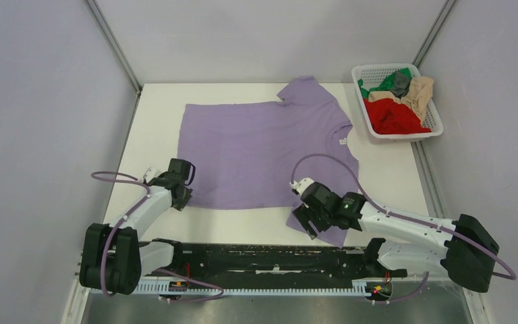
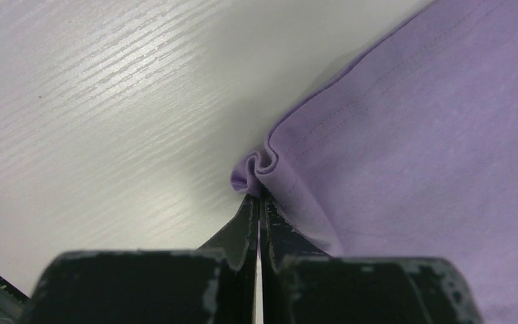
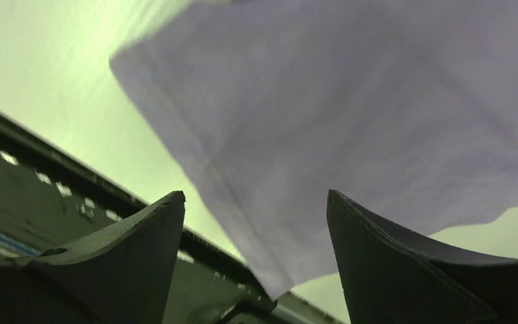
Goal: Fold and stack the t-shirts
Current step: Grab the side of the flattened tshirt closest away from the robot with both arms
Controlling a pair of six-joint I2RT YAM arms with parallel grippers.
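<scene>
Bright, even light; right wrist view blurs the t-shirt point(image 3: 351, 121), table point(image 3: 40, 54) tinted green.

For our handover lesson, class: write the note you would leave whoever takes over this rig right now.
The left gripper is shut on the near-left hem corner of the purple t-shirt.
The right gripper is open over the near sleeve, not yet gripping.
The shirt lies spread flat on the table; more clothes sit in the white basket, far right.
Done: shirt laid out. To do: every fold, the stack, the basket's clothes.
</scene>
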